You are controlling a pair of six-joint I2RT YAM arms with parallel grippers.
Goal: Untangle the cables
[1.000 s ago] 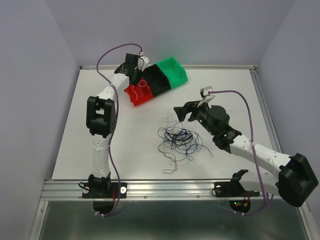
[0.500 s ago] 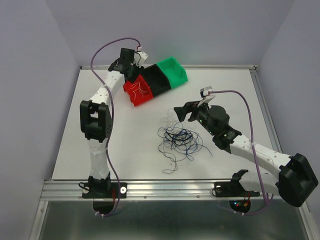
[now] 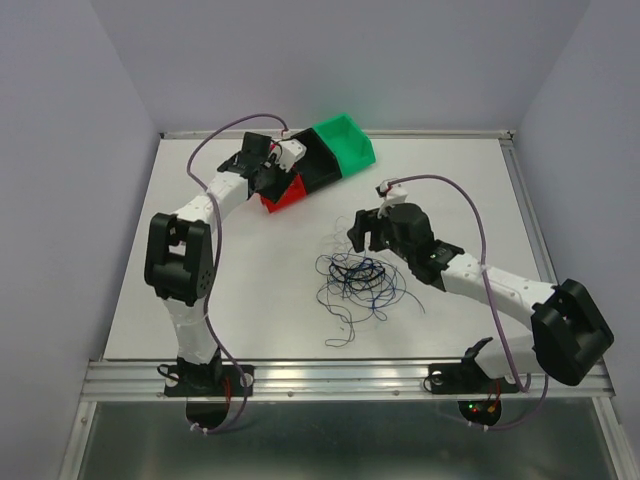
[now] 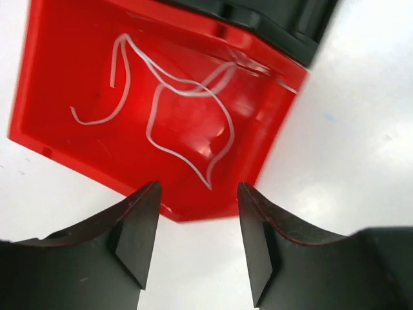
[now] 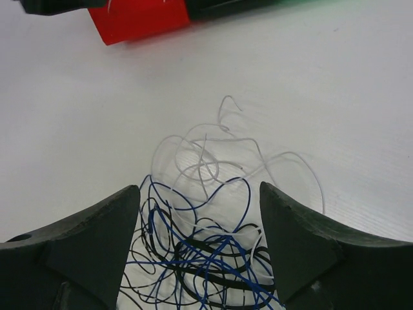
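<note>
beyond the cables (image 3: 360, 282), red bin (image 3: 284, 197), black bin (image 3: 320, 162), green bin (image 3: 346, 141) touch.

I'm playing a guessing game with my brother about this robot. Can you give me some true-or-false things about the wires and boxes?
1. A white cable lies inside the red bin. True.
2. The left tool holds a blue cable. False: its jaws are open and empty, above the red bin.
3. The tangle has blue, black and white wires in it. True.
4. The right tool is shut on the tangle. False: its jaws are open, gripping nothing, with the tangle showing between them.
5. The green bin sits in the middle of the row. False: the black bin is in the middle.
</note>
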